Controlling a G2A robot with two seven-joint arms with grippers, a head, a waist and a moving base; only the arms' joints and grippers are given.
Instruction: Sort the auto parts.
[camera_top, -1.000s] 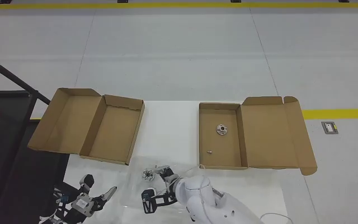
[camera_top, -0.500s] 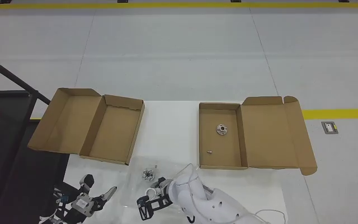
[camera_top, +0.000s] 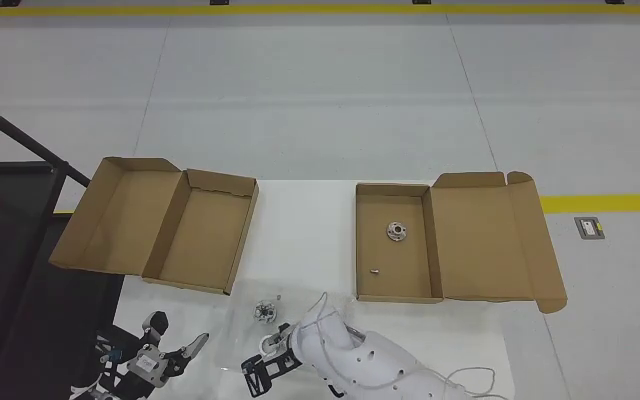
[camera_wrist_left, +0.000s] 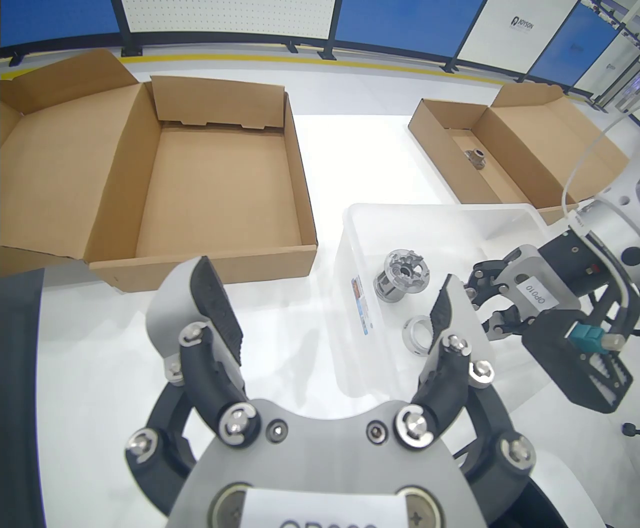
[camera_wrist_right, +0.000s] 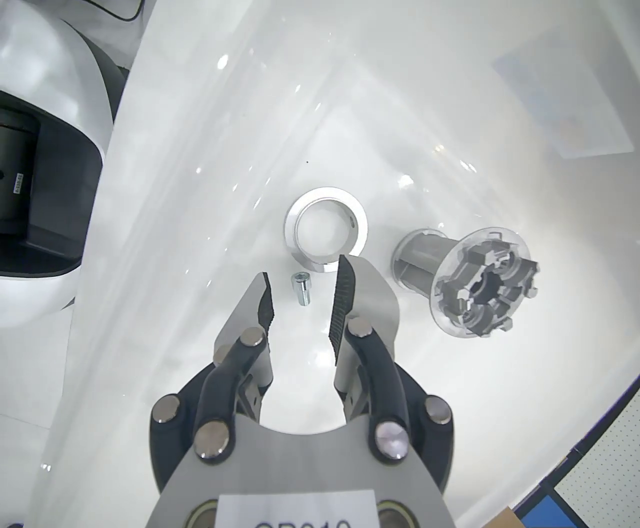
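The right gripper (camera_wrist_right: 303, 274) hangs inside the clear bin (camera_wrist_left: 440, 212), its fingers partly open with a moderate gap and holding nothing. A small bolt (camera_wrist_right: 301, 290) lies on the bin floor between the fingertips, clear of both pads. One fingertip stands just beside a metal ring (camera_wrist_right: 326, 234), which lies flat past the bolt; whether they touch cannot be told. A toothed hub (camera_wrist_right: 470, 287) stands upright near the ring, apart from it and off to one side of the gripper. The bin's wall stands between these parts and the left gripper (camera_wrist_left: 325, 280), which is over the white table (camera_wrist_left: 100, 350) beside the bin, spread wide and empty. Beyond the bin on the left arm's side sits the left box (camera_wrist_left: 215, 185), open with its lid folded back. The right box (camera_wrist_left: 505, 165) is well apart from it across the table, also open, with a flange (camera_wrist_left: 476, 158) and a tiny screw (camera_top: 373, 268) on its floor.
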